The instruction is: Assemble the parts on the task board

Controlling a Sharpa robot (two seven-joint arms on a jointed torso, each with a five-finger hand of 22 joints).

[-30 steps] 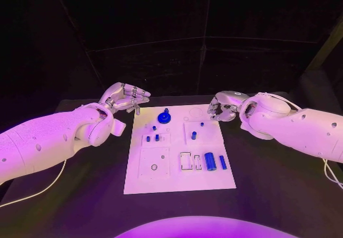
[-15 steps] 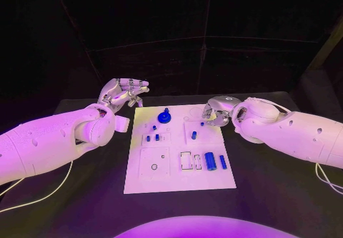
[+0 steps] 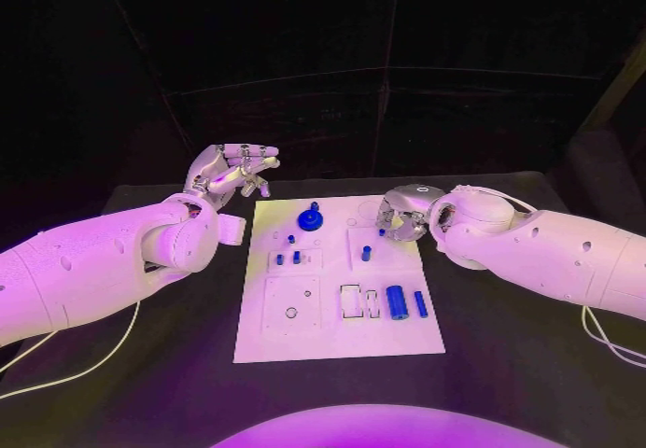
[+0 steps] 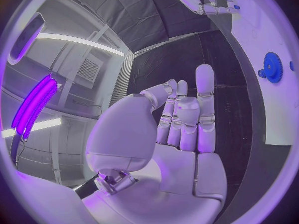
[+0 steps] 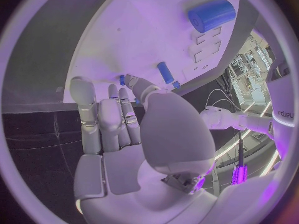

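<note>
The white task board lies in the middle of the table. On it are a blue gear, a thick blue cylinder, a thinner one and small blue pegs. My right hand hovers low over the board's far right part. Its thumb and fingers are a little apart, just short of a small blue peg. My left hand is raised beyond the board's far left corner, fingers loosely bent and palm empty. The left wrist view also shows the gear.
Empty cut-outs sit beside the thick cylinder, and a square plate with a hole lies at the board's left. Bare black table surrounds the board on all sides.
My right hand has moved left and down onto the board's far right part, towards the small peg. My left hand has risen a little and drawn further from the board.
</note>
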